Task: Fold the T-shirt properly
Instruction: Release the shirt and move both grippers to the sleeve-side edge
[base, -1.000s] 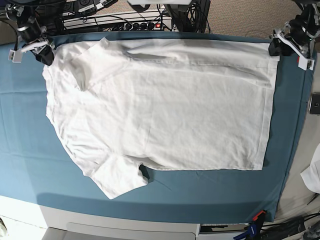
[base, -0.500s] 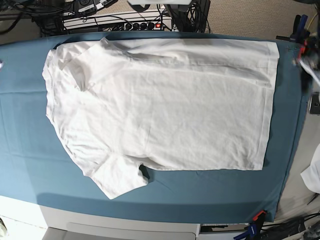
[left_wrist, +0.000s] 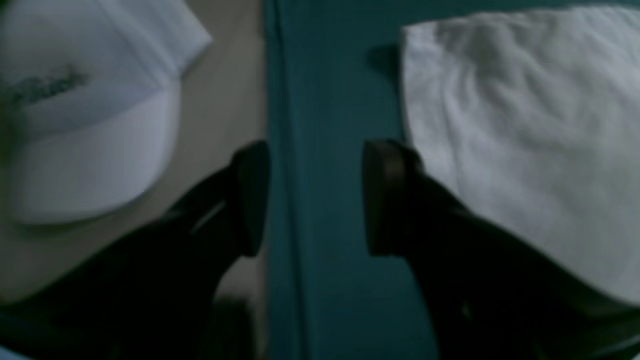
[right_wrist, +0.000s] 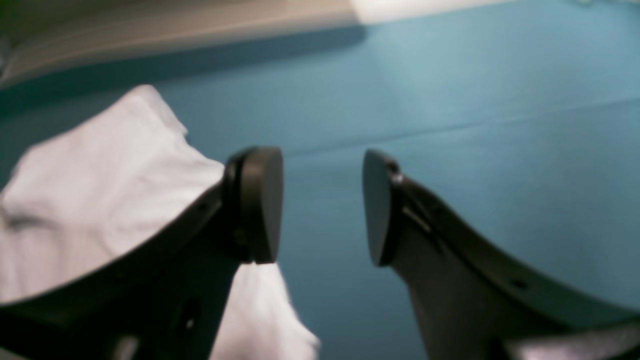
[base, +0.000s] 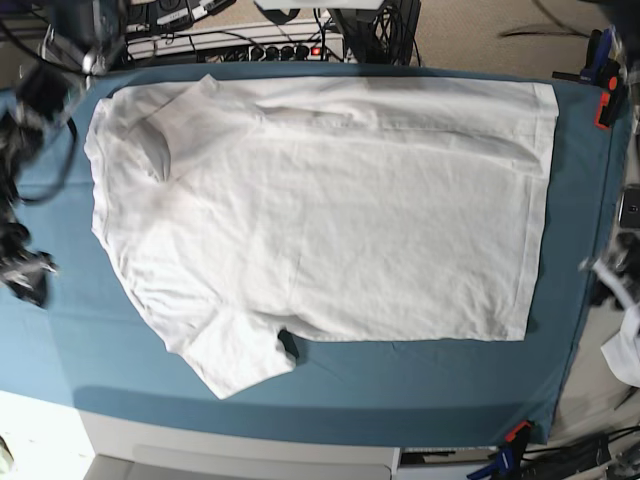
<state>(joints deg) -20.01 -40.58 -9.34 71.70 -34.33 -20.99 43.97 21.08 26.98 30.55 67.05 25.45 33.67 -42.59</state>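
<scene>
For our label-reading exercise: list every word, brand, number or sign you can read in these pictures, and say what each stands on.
None can be read.
Plain white cotton T-shirt: no print.
Teal cloth sheet: no markings.
White baseball cap beside the sheet: a dark smudge, perhaps lettering, too blurred to read.

free: teal cloth strip along near edge | obstacle: T-shirt covering table centre

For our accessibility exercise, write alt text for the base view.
A wrinkled white T-shirt lies spread flat on a teal cloth sheet. The right gripper and left gripper sit blurred at opposite edges, clear of it.
</scene>
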